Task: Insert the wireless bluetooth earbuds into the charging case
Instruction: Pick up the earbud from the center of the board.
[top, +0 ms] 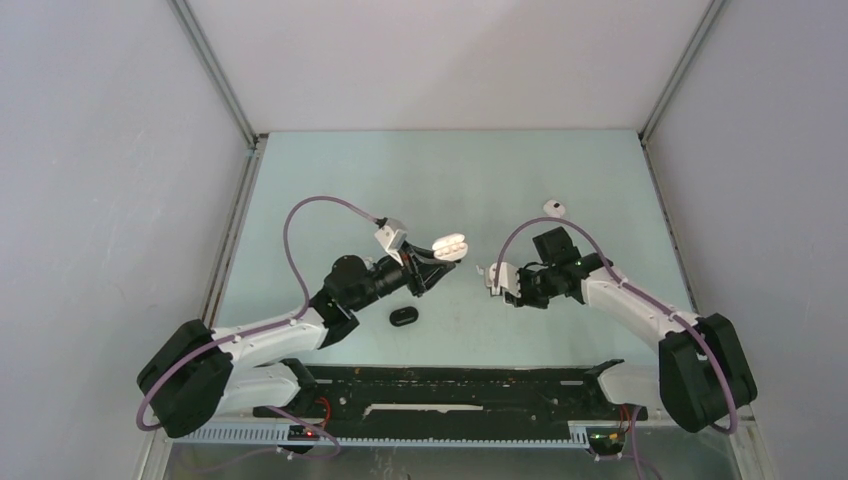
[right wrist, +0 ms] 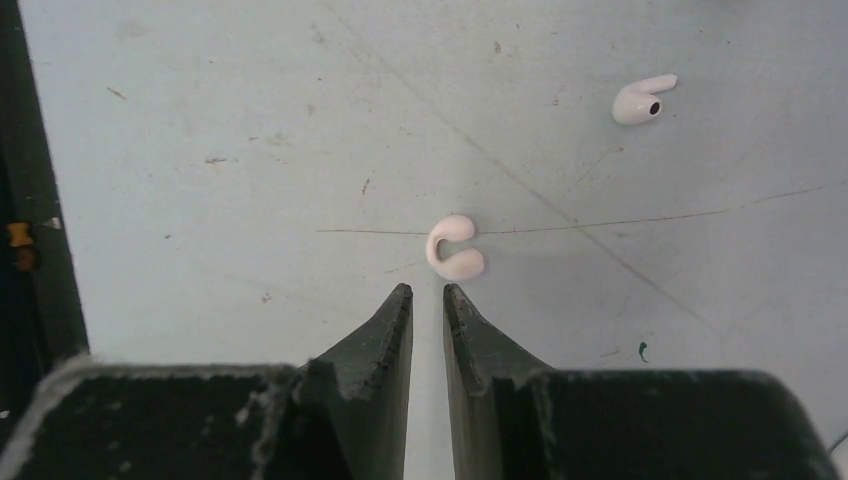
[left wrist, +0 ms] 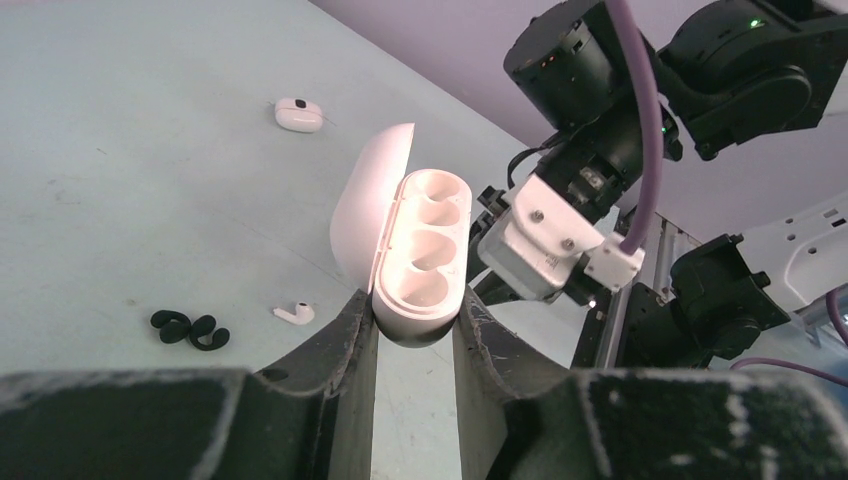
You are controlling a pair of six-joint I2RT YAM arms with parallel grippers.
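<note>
From above, the left gripper (top: 447, 262) is raised over the table (top: 330, 180) with the charging case (top: 450, 247) at its tip, facing the right gripper (top: 492, 280). The left wrist camera shows more: both fingers clamped on the case's lower end, the lid swung open and its moulded wells bare. It also catches a black pair of earbuds (left wrist: 190, 330) on the table and a small closed white case (left wrist: 298, 114) farther off. Only the right wrist camera shows that gripper's fingers nearly together, a thin slit between them and nothing in it. A hook-shaped white earbud (right wrist: 455, 248) lies just beyond their tips, and a stemmed white earbud (right wrist: 642, 100) well apart
</note>
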